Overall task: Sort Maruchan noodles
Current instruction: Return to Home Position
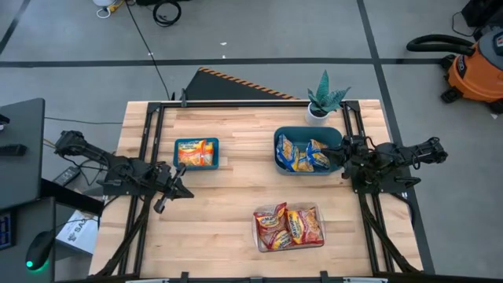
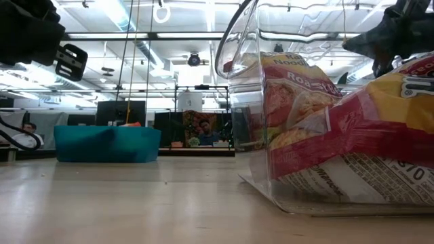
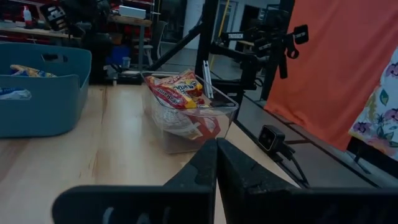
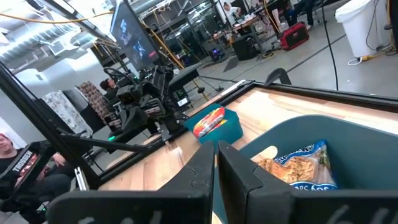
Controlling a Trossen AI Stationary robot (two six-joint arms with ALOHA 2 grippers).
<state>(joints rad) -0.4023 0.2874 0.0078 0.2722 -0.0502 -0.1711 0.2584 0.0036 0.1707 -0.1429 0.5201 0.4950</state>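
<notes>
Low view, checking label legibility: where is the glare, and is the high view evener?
Low view: ceiling lights glare behind; the clear container catches bright streaks on its wall. High view: table evenly lit, shadows faint.

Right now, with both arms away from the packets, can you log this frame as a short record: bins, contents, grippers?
small teal plastic bin: one orange noodle packet
large teal plastic bin: blue-and-yellow noodle packets
clear plastic container: red-and-yellow noodle packets
left gripper: shut, empty, over bare wood near the small bin
right gripper: shut, empty, at the large bin's edge
loose packets on table: none visible
</notes>
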